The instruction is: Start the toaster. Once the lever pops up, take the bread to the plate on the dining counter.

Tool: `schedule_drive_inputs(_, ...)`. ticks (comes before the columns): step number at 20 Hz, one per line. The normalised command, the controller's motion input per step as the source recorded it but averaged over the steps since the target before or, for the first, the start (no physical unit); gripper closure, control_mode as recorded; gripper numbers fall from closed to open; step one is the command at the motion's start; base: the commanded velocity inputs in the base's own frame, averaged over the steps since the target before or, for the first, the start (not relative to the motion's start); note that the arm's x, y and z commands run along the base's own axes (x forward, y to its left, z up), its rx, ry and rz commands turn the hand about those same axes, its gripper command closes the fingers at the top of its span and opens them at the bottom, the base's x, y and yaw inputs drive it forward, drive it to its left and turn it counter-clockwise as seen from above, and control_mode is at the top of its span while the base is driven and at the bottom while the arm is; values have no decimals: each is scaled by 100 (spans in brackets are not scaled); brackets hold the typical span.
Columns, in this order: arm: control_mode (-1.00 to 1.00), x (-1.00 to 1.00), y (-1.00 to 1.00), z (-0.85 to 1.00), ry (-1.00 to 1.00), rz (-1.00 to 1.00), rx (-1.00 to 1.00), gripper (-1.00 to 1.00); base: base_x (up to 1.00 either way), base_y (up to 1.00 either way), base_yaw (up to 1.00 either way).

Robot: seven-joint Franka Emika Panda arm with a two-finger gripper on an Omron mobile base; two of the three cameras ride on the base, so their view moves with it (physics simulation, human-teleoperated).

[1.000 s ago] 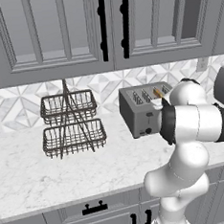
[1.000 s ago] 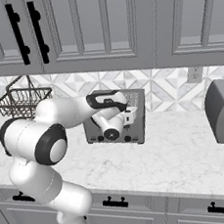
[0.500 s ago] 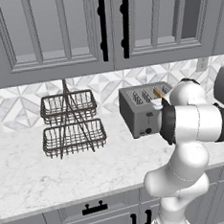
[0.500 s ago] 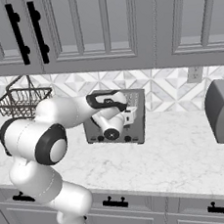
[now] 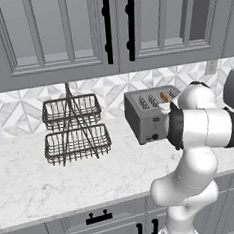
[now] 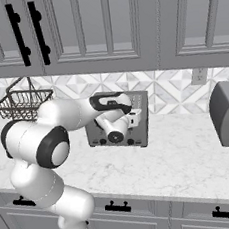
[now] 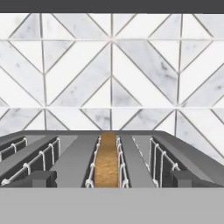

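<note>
Four slots run along the top of the boxy grey metal toaster [image 5: 148, 117], which sits on the white marble table [image 5: 54, 182] right of centre in the left base frame. The thick tan slice of bread with its darker crust [image 7: 106, 160] sits down in a slot, at lower centre of the hand frame. The robot's two-finger gripper [image 7: 110, 179] has its jaws spread wide and empty, one tip in each lower corner of that frame, straddling the slot. The lever is hard to make out, probably low on the front; a good start would be to come down squarely onto it and press until it catches.
</note>
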Motion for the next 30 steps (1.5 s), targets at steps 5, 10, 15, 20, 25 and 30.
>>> schedule_drive_inputs(5,-100,0,0,-1,0,0,0,-100,0,0,0)
schedule_drive_inputs(10,-100,4,0,-1,1,0,0,-100,0,0,0)
schedule_drive_inputs(15,-100,6,0,0,4,0,0,-100,0,0,0)
schedule_drive_inputs(20,-100,4,0,-2,5,0,0,-100,0,0,0)
schedule_drive_inputs(25,-100,10,0,0,1,0,0,-100,0,0,0)
schedule_drive_inputs(30,-100,16,0,0,0,0,0,-100,0,0,0)
